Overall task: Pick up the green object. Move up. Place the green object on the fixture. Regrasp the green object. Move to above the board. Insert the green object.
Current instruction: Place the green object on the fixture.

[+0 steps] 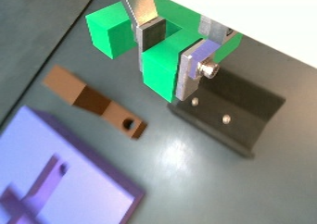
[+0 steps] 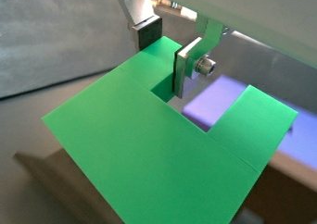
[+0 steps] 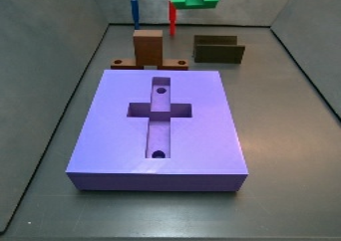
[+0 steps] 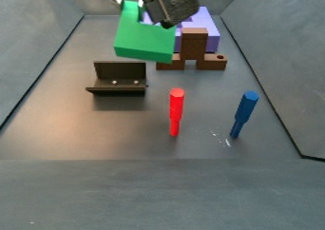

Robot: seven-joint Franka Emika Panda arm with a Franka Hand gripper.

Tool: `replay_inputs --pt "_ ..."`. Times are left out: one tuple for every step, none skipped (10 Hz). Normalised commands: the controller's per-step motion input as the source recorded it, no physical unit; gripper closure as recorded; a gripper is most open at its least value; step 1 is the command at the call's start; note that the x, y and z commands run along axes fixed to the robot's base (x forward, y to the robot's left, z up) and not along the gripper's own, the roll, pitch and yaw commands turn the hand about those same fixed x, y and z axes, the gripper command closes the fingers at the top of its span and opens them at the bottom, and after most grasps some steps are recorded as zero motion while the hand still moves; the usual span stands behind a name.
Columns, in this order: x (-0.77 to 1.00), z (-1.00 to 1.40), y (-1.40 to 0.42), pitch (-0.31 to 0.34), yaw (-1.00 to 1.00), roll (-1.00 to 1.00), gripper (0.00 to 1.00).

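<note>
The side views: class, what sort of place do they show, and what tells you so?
Probably a robot test cell or simulated workbench: a bare dark floor walled in by grey panels, a purple board with a cross-shaped recess, and a claw holding the green object above the fixture.

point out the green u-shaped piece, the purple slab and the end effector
Bright green blocky U-shaped piece (image 4: 143, 34): side view, its front face, held in the air.
Large flat lavender-purple slab (image 3: 200, 125): side view, bare top beside the cross recess.
End effector (image 1: 171, 44): wrist view, midway between fingertips, gripping the green piece.
</note>
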Motion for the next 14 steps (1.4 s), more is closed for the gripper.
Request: replay_inputs --pt "0.97 -0.02 0.0 0.0 -0.11 -0.76 1.0" --pt "0.99 -0.19 0.01 -0.023 -0.14 -0.7 1.0" --pt "0.98 -0.22 0.0 -0.04 -0.16 -0.66 1.0" --pt "1.0 -0.36 0.0 -0.023 -0.17 -0.43 1.0" --pt "0.83 -0.46 0.0 0.0 -0.2 -0.13 1.0" --pt "0.79 -0.49 0.0 0.226 -0.01 0.0 1.0" --pt "0.82 -0.51 0.0 0.389 0.0 0.0 1.0" --pt "0.8 -0.44 0.0 0.357 0.0 -0.12 1.0" --pt "0.88 -0.24 0.0 0.363 0.0 -0.3 1.0" --pt "0.87 -0.17 0.0 0.3 0.0 -0.38 1.0" --pt "0.81 -0.08 0.0 0.146 0.0 -0.39 1.0" --pt "0.85 -0.02 0.0 0.0 0.0 -0.37 1.0" --pt "0.81 -0.09 0.03 0.0 0.0 -0.34 1.0" --pt "0.68 -0.25 0.08 -0.086 -0.03 -0.3 1.0"
